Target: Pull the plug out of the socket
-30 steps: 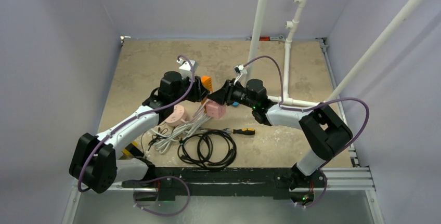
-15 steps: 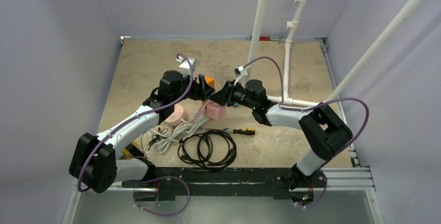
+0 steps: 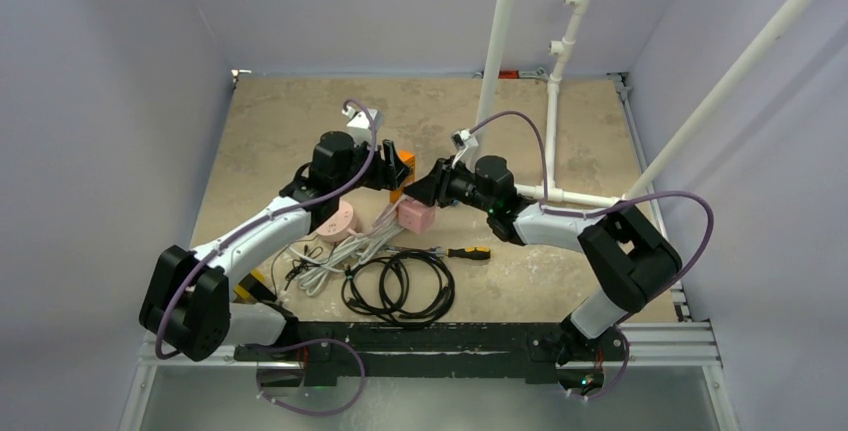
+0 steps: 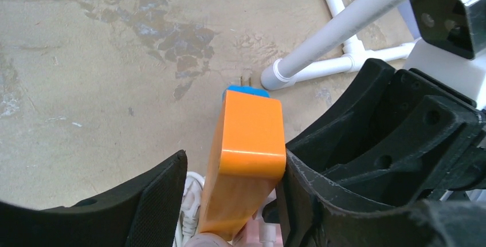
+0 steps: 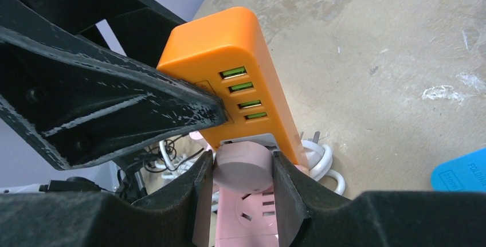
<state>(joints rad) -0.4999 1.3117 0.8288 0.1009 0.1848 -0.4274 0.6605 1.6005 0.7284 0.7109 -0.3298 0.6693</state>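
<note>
Obs.: orange socket stands upright behind the pink box (image 5: 246, 201), at mid-table (image 3: 300, 121) between the two arms. Right gripper (image 5: 243, 164) is clamped on the pale pink plug in front of the socket's face, a finger on each flank. Left gripper (image 4: 235, 167) straddles the socket with its jaws apart: one finger (image 5: 143, 104) lies against the socket's side, the other stands off with a clear gap, so there is no grip on it yet. Risks, as I judge them: a one-sided contact will tip the socket rather than hold it straight, which could bind the pins. If the jaws close only on the smooth upper end, they may slide off under load. If the hold on the socket is too light, the whole assembly will lift together and drag the white cords (image 3: 330, 261) behind it (the black cable coil (image 3: 398, 286) and screwdriver (image 3: 462, 252) lie close by and could get swept). Versus one second ago, in the overhead view: left wrist has shifted slightly toward the far side and right, and a little more of the socket is exposed. Pink box and right arm look unmoved.
</note>
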